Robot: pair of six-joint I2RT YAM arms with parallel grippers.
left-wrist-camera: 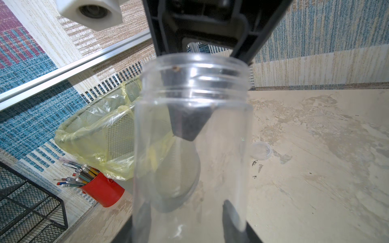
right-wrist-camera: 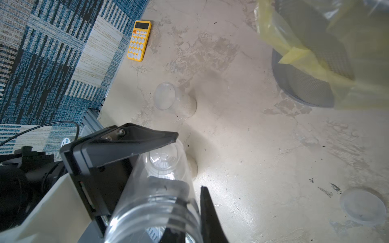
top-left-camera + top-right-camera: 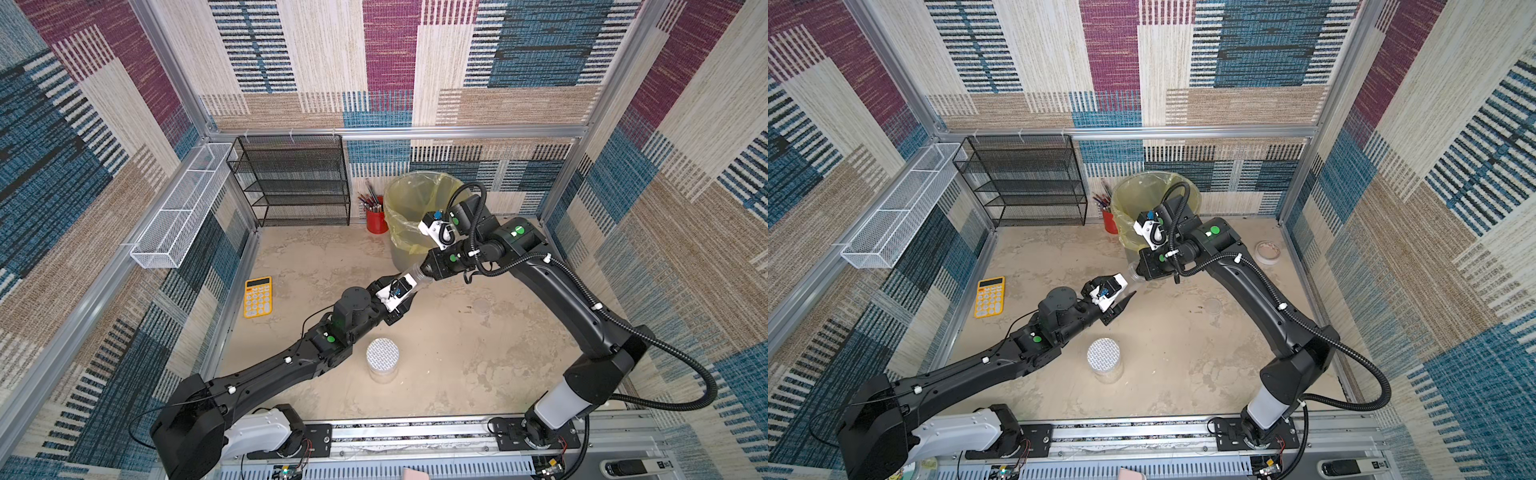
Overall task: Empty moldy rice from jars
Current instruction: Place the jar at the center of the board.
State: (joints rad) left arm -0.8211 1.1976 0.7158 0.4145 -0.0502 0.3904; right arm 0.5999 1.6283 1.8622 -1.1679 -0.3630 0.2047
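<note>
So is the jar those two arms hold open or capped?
Open: the jar has a bare threaded neck with no lid, and a loose clear lid lies on the table.

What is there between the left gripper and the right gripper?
A clear open jar spans the gap: left gripper holds its base, right gripper its mouth rim. Both wrist views show this.

Lab test cell: aluminium frame (image 3: pixel 395 133), carpet-tile walls (image 3: pixel 316 50), stone-look tabletop (image 3: pixel 457 353)

Beige table (image 3: pixel 457 374) carries calculator (image 3: pixel 258 297), lidded jar (image 3: pixel 382 359), bin (image 3: pixel 405 232), cup (image 3: pixel 376 221).
</note>
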